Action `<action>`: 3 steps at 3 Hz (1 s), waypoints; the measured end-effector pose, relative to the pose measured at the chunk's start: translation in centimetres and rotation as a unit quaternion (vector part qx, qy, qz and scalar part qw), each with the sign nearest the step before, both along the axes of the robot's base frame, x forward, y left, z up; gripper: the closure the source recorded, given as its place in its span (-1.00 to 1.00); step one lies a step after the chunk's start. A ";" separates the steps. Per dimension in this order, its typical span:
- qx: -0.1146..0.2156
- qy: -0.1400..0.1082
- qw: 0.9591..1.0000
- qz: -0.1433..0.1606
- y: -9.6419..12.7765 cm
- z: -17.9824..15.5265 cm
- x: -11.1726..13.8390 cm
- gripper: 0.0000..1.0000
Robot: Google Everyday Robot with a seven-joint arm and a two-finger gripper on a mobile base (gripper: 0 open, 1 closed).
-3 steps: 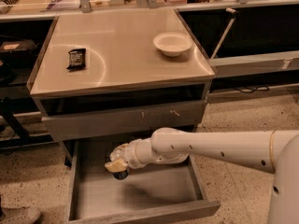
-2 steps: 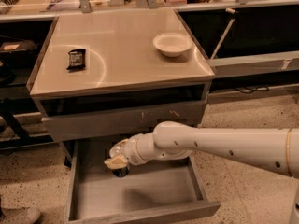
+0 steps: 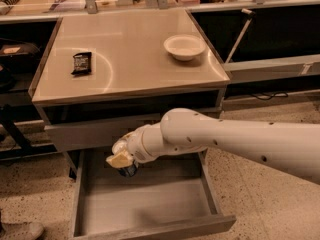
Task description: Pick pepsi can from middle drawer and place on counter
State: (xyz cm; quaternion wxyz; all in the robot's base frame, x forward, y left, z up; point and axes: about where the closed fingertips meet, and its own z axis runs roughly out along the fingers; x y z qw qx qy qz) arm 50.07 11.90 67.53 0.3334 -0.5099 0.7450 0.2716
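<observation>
- Blue can [image 3: 128, 171] sits clamped in my fingers [image 3: 119, 159], over the rear left of the drawer [image 3: 150, 204].
- Step: lifting out.
- Next: rise clear of the upper front [image 3: 85, 134], then carry to the worktop [image 3: 135, 64].

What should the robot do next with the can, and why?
Probably keep lifting the can up past the upper drawer front. The gripper holds it at the back, in front of the upper drawer front, so lifting straight up would likely clear it.
</observation>
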 end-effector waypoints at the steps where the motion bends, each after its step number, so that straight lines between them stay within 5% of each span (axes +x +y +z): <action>1: -0.020 -0.029 0.999 0.001 0.2 5.2 0.9 1.00; 2: -0.028 -0.052 0.998 0.012 0.9 9.0 1.8 1.00; 3: -0.028 -0.053 0.998 0.013 1.0 9.2 1.8 1.00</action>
